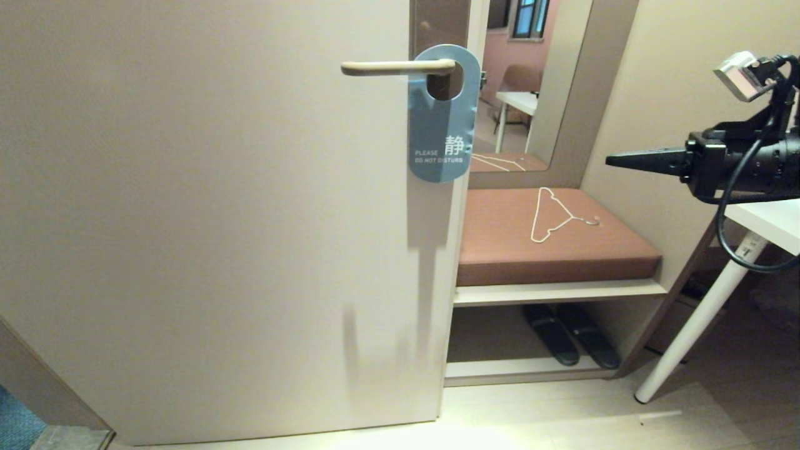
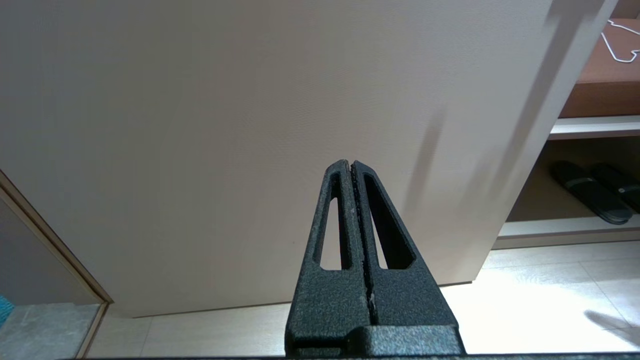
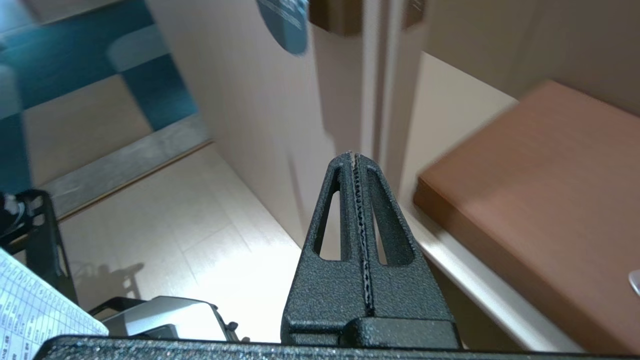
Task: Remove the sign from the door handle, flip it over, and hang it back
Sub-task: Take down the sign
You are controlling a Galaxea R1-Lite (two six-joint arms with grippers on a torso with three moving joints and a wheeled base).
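door (image 1: 206,219): beige, before me | bench (image 1: 550,234): brown cushion, white hanger (image 1: 553,215) on it | slippers (image 1: 572,334): dark pair on the shelf below | floor (image 1: 562,412): pale boards, bright glare | mirror (image 1: 519,81): above bench | table (image 1: 772,222): white, to my right

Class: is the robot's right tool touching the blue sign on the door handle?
Apart. The head view shows the right tool shut, with bench and mirror showing across a wide gap to the sign.

The flat blue door sign (image 1: 439,125) hangs on the slim cream lever handle (image 1: 397,67) ahead of me; right of the door, a white wire hanger (image 1: 552,215) lies on the brown cushioned bench (image 1: 550,250), dark slippers (image 1: 572,334) beneath; my right claw (image 1: 615,160) is well right of the sign.
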